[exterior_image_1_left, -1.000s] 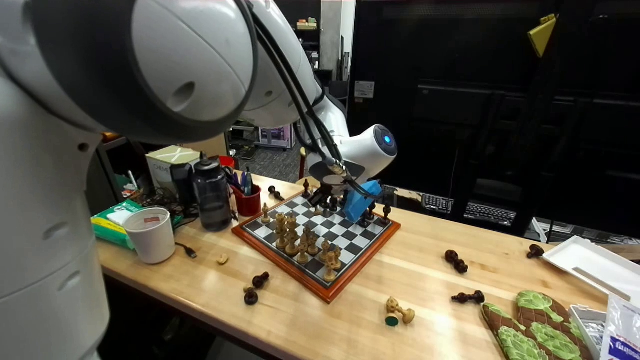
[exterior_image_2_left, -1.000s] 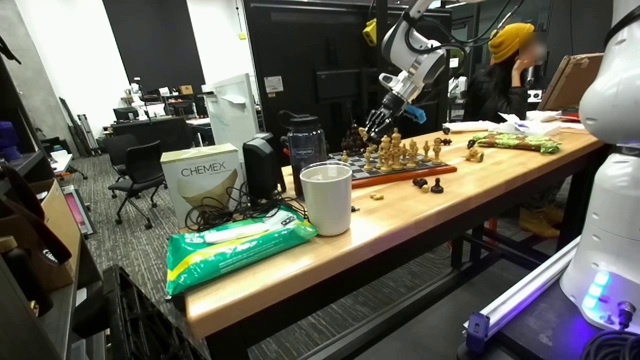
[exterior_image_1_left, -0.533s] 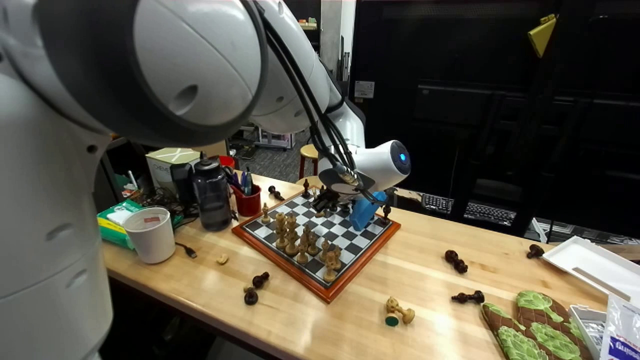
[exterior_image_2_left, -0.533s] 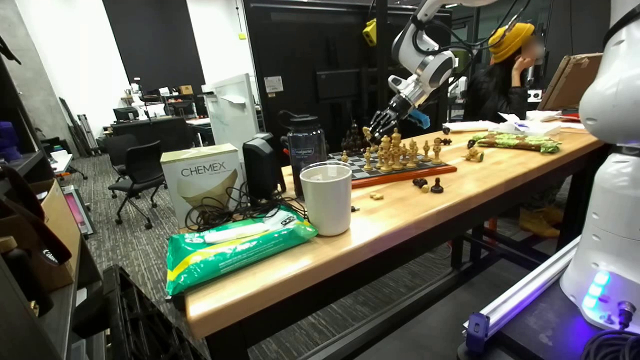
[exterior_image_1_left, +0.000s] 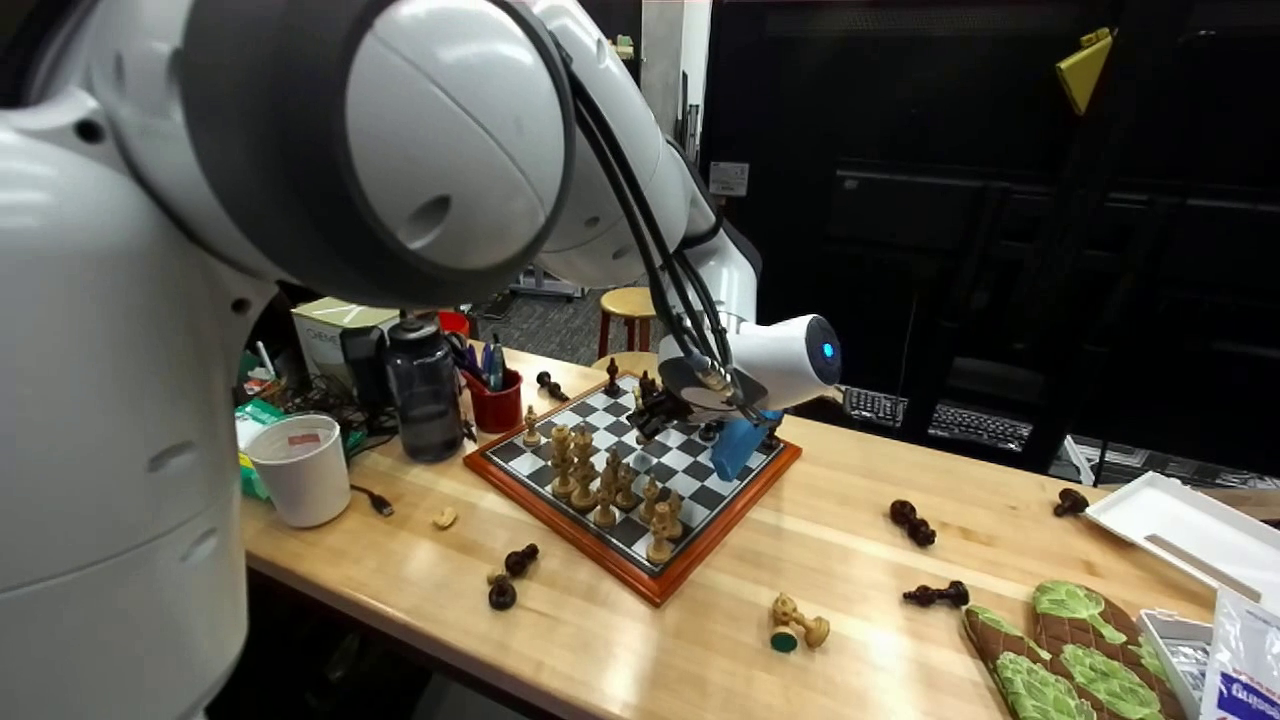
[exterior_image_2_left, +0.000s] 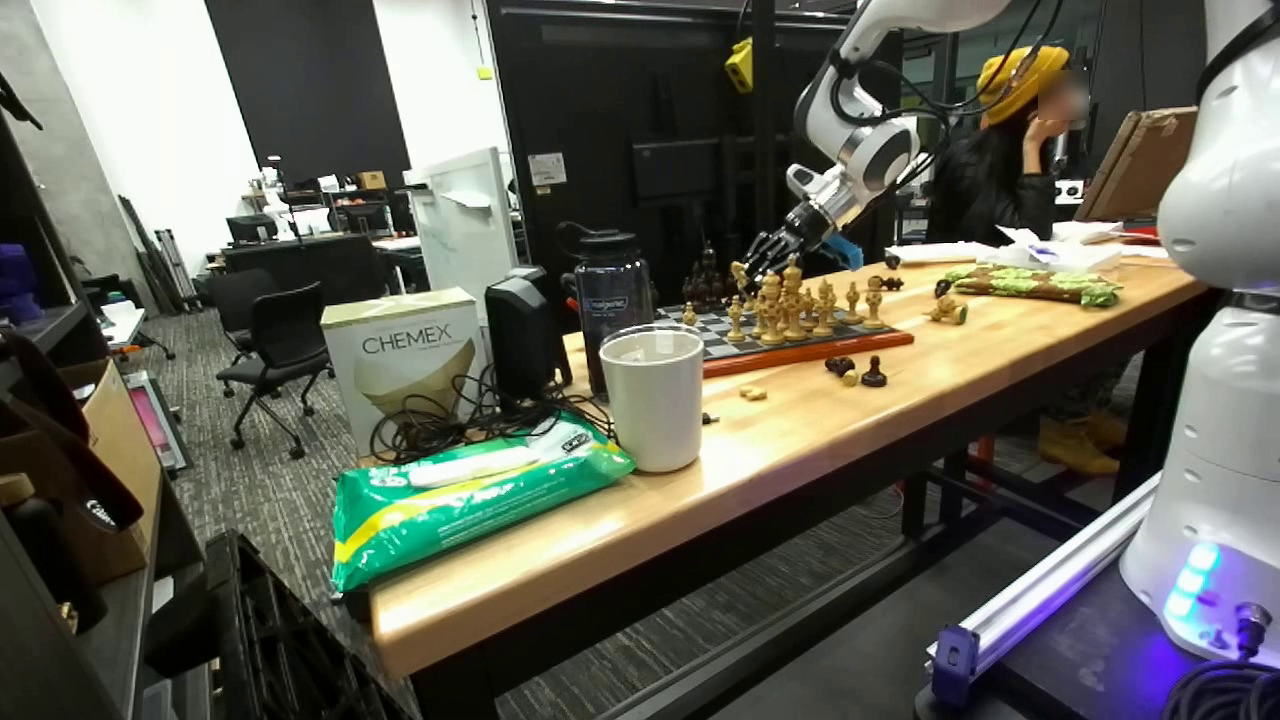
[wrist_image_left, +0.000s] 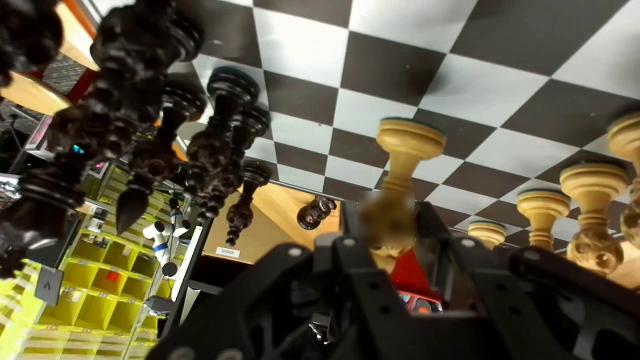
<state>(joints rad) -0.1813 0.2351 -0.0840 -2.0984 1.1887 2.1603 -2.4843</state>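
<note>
Over the chessboard, your gripper is pinching a tan, round-based chess piece, pointing base-down, long axis near-upright.

The pale wooden worktop carries a red-rimmed chessboard — around it are loose dark chess pieces and a few light ones. A white cup, a dark bottle and a red pen holder stand toward one end — a leaf-patterned quilted cloth lies well apart from them.
</note>
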